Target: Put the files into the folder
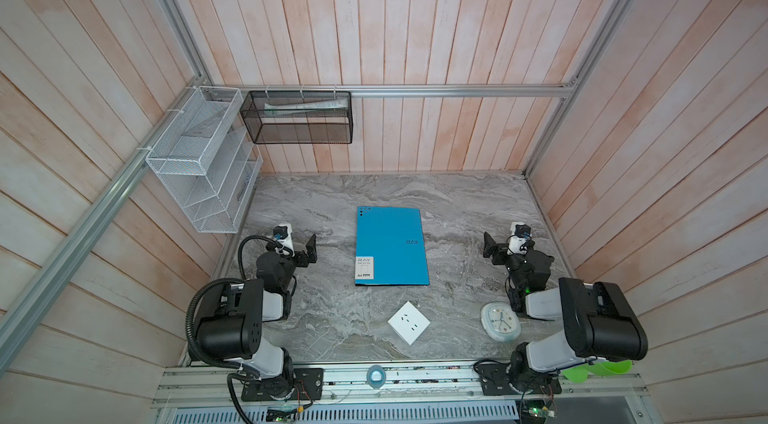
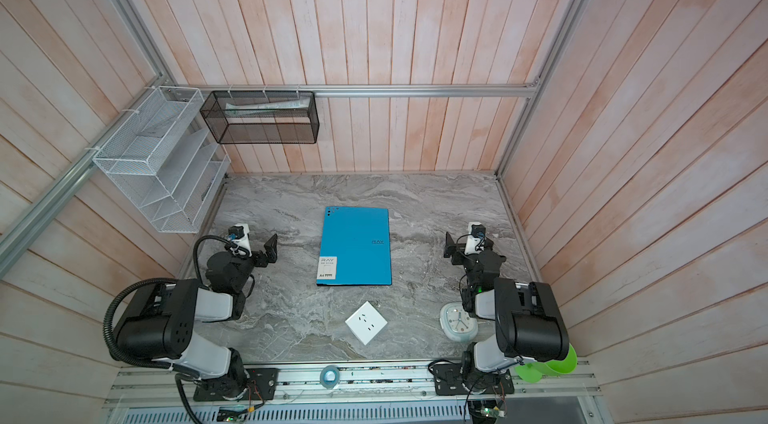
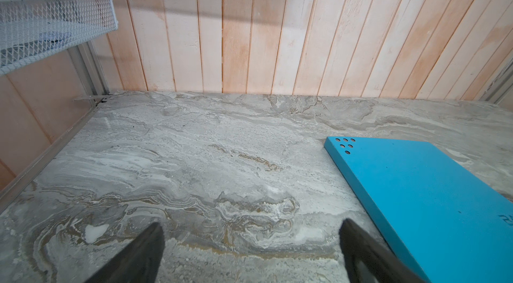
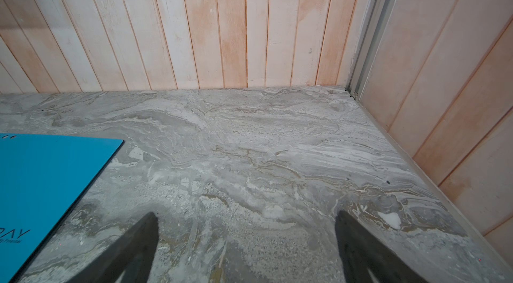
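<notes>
The blue folder (image 1: pixel 390 246) lies shut and flat in the middle of the marble table, "RAY" lettering up and a white label at its near left corner; both top views show it (image 2: pixel 355 246). White printed sheets, the files (image 1: pixel 307 105), rest inside the black mesh rack on the back wall. My left gripper (image 1: pixel 309 250) hovers left of the folder, open and empty. In the left wrist view its fingertips (image 3: pixel 156 228) stand wide over bare marble beside the folder (image 3: pixel 430 198). My right gripper (image 1: pixel 490 249) is open and empty to the folder's right, again with the folder (image 4: pixel 41 179) at the side.
A white square socket plate (image 1: pixel 409 322) and a pale round clock (image 1: pixel 500 321) lie near the table's front. A white mesh rack (image 1: pixel 199 164) hangs on the left wall next to the black mesh rack (image 1: pixel 299 130). A green cup (image 1: pixel 598 370) sits by the right arm's base.
</notes>
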